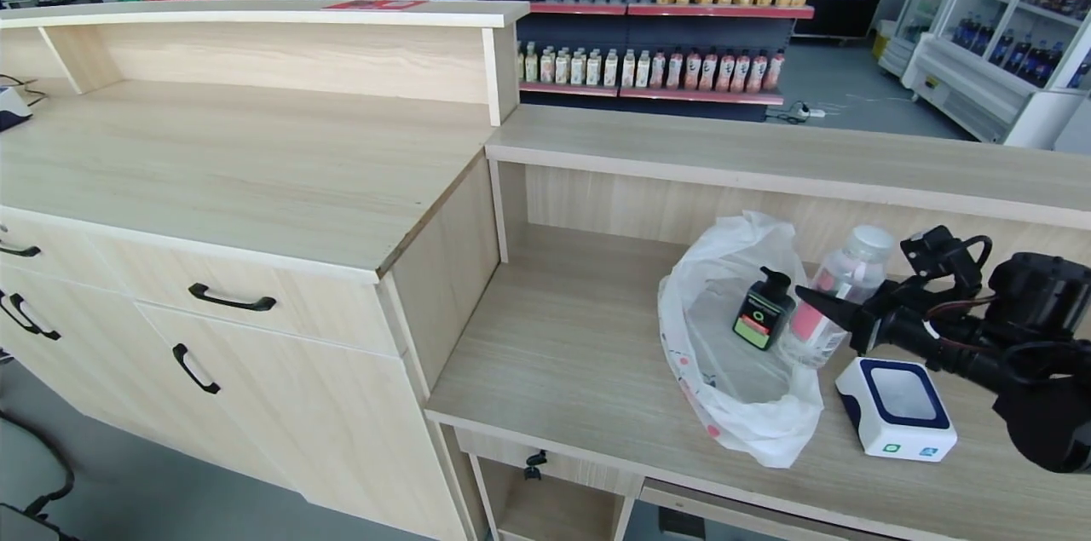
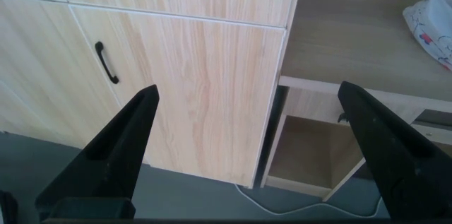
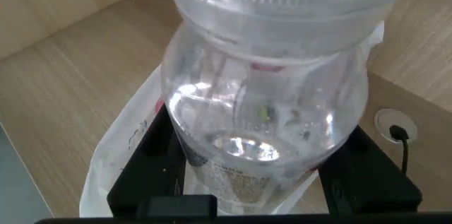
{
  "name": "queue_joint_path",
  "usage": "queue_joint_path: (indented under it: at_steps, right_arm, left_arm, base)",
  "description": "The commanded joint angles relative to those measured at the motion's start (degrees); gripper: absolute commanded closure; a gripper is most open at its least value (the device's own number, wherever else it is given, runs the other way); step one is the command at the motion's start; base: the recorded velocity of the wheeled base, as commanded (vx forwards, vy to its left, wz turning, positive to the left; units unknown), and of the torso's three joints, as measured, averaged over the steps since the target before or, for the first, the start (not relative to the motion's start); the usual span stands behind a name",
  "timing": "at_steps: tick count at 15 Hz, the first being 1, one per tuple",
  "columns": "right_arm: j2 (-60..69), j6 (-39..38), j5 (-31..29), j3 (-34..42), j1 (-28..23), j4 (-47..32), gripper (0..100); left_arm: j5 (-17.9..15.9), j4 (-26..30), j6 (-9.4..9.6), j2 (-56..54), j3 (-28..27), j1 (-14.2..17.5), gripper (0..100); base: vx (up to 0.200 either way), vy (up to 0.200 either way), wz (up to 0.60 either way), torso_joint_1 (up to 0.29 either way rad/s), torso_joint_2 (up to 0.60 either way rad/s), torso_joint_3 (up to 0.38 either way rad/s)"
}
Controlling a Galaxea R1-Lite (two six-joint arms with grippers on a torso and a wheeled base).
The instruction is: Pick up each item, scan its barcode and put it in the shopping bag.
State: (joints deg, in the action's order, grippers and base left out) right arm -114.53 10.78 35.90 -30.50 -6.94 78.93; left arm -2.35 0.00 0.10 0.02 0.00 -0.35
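Observation:
My right gripper [image 1: 822, 315] is shut on a clear plastic bottle [image 1: 852, 268] with a pink label and holds it upright at the right edge of the white shopping bag [image 1: 741, 405]. In the right wrist view the bottle [image 3: 261, 97] stands between the black fingers [image 3: 141, 174], with the bag [image 3: 127, 139] below it. A dark pump bottle [image 1: 764, 311] stands inside the bag. The white and blue scanner [image 1: 895, 409] sits on the counter to the right of the bag. My left gripper [image 2: 247, 146] is raised and open, facing the cabinet doors, nothing between its fingers.
A higher counter [image 1: 239, 175] with drawers and black handles [image 1: 232, 299] stands to the left. A raised wooden ledge [image 1: 767, 153] runs behind the bag. Drink shelves [image 1: 648, 13] and a fridge [image 1: 997, 38] stand beyond. A cable grommet [image 3: 392, 121] sits in the countertop.

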Motion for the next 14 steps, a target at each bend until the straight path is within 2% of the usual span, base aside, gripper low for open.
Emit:
queue_joint_path:
  at_steps: [1,7,14]
  right_arm:
    - [-3.9,0.0,0.1,0.2,1.7,1.1,100]
    - [-11.2,-0.1,0.1,0.3,4.7,11.1,100]
    - [-14.6,0.5,0.2,0.0,6.4,11.1,100]
  left_arm:
    - [0.0,0.0,-0.01,0.1,0.0,0.0,0]
    - [0.0,0.0,-0.01,0.1,0.0,0.0,0]
    - [0.0,0.0,-0.01,0.1,0.0,0.0,0]
  base:
    - [0.0,0.0,0.0,0.0,0.0,0.0]
    - [0.0,0.0,0.0,0.0,0.0,0.0]
    - [0.0,0.0,0.0,0.0,0.0,0.0]
